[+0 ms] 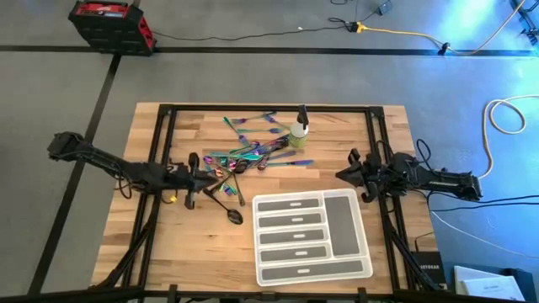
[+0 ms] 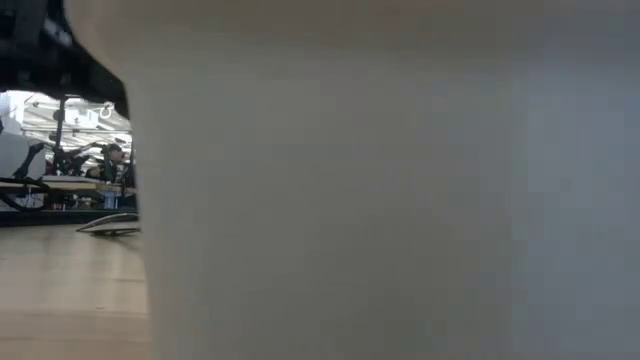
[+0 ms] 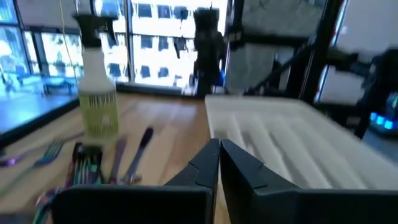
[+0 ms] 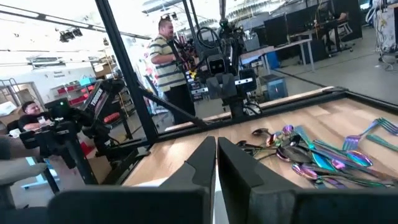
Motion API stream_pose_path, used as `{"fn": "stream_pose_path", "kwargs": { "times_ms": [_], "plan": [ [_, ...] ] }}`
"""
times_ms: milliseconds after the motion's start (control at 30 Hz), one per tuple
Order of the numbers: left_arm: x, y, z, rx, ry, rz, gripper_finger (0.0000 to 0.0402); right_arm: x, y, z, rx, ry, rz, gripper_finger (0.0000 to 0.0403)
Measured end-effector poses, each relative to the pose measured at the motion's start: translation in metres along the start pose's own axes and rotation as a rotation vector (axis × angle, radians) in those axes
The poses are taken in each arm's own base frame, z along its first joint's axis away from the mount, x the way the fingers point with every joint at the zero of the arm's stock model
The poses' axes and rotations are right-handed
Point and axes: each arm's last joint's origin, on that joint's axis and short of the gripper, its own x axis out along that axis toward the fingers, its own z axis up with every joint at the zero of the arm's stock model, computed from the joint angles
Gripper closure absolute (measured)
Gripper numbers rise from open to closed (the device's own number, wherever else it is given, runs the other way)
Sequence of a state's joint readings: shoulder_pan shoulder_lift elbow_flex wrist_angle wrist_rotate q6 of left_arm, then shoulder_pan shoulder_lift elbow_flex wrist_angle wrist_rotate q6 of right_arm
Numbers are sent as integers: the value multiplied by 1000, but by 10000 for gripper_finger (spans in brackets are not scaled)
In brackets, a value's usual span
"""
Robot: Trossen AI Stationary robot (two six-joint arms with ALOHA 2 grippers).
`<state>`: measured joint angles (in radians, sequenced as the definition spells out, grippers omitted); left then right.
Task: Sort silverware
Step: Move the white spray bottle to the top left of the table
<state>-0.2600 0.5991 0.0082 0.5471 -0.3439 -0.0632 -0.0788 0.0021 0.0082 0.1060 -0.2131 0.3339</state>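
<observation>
Iridescent silverware (image 1: 249, 151) is heaped on the wooden counter (image 1: 168, 244) beside a spray bottle (image 1: 301, 128), above the compartment tray (image 1: 312, 237). The left claw (image 1: 195, 175) and right claw (image 1: 344, 174) are held closed and empty at either side.

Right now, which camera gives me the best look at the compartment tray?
The high view: the whole compartment tray shows from above, every slot visible and seemingly empty. The left wrist view catches only its near end, side-on, past that arm's shut fingers. In the low view a pale surface, probably its wall, fills most of the picture. The right wrist view barely shows it.
</observation>
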Motion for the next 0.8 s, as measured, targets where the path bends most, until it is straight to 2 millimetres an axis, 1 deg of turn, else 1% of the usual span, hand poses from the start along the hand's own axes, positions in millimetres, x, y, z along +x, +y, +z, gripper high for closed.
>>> {"fn": "stream_pose_path", "kwargs": {
  "times_ms": [233, 433, 800],
  "plan": [
    [-3, 2, -23, 83, 233, 14, 402, 0, 0, -1, 3, 13, 1, 402],
    [-10, 6, -44, 161, 452, 29, 402, 0, 0, -1, 3, 13, 1, 402],
    [-11, 6, -45, 167, 473, 23, 402, 0, -1, -3, 9, 34, -5, 402]
  ]
}}
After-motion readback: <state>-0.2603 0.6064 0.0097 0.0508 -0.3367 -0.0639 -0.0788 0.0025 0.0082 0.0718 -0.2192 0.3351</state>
